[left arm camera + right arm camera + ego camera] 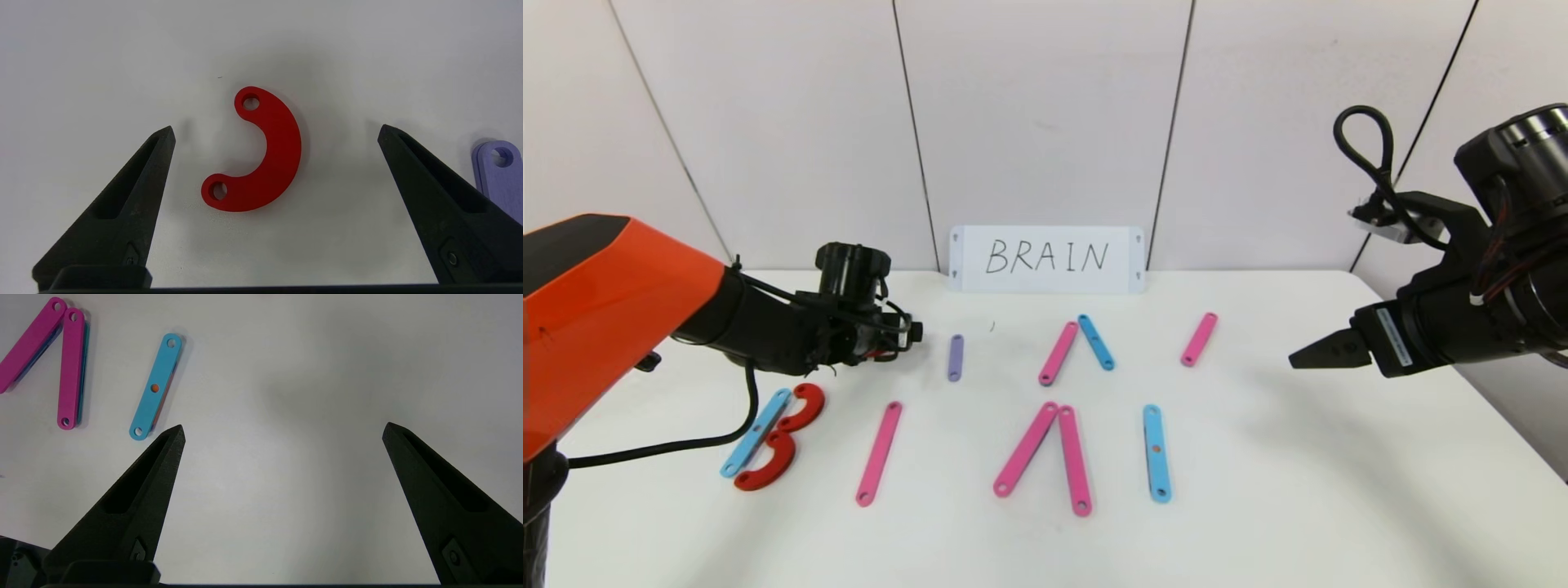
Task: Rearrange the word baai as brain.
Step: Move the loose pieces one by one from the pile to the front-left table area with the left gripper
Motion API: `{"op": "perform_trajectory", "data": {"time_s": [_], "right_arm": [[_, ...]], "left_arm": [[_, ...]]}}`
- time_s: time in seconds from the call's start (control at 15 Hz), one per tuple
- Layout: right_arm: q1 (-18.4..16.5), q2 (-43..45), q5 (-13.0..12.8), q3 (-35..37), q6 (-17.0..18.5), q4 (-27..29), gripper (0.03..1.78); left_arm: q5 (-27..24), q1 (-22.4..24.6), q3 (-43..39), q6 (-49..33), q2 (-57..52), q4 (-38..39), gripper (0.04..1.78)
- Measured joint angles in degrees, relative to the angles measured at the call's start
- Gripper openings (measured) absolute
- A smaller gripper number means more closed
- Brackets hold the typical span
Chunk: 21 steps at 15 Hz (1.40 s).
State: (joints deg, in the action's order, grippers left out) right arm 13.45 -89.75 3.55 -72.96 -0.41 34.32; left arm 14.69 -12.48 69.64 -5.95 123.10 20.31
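Note:
The word lies on the white table [1258, 457] in pieces. At the left, a blue strip [756, 433] with two red curves [800, 406] forms a B. A third red C-shaped curve [265, 155] lies flat on the table between the fingers of my left gripper [276, 130], which is open and holds nothing. In the head view the left gripper [894, 333] covers that curve, just left of the purple strip [955, 358]. My right gripper [284, 430] is open and empty over bare table at the right [1319, 353].
A pink strip [880, 453] lies right of the B. Two pink strips [1025, 449] form a wedge. A blue strip [1156, 453] lies right of it. Behind are a pink-and-blue wedge [1058, 353] and a lone pink strip [1199, 339]. The BRAIN card [1045, 258] leans on the wall.

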Motion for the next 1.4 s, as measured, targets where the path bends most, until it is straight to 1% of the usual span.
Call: {"op": "perform_trajectory", "data": {"time_s": [0.33,0.6,1.4], "right_arm": [[0.06,-0.07,0.02,0.24,-0.13,-0.09,1.70],[0.06,-0.07,0.02,0.28,-0.32,-0.06,1.70],[0.06,-0.07,0.04,0.39,-0.52,-0.06,1.70]], "left_arm": [[0.24,0.09,0.76,-1.71,0.79,-0.22,1.73],[-0.09,0.45,3.01,-5.24,0.77,-5.44,1.73],[-0.91,0.61,3.54,-5.40,1.16,-5.40,1.73]]}}
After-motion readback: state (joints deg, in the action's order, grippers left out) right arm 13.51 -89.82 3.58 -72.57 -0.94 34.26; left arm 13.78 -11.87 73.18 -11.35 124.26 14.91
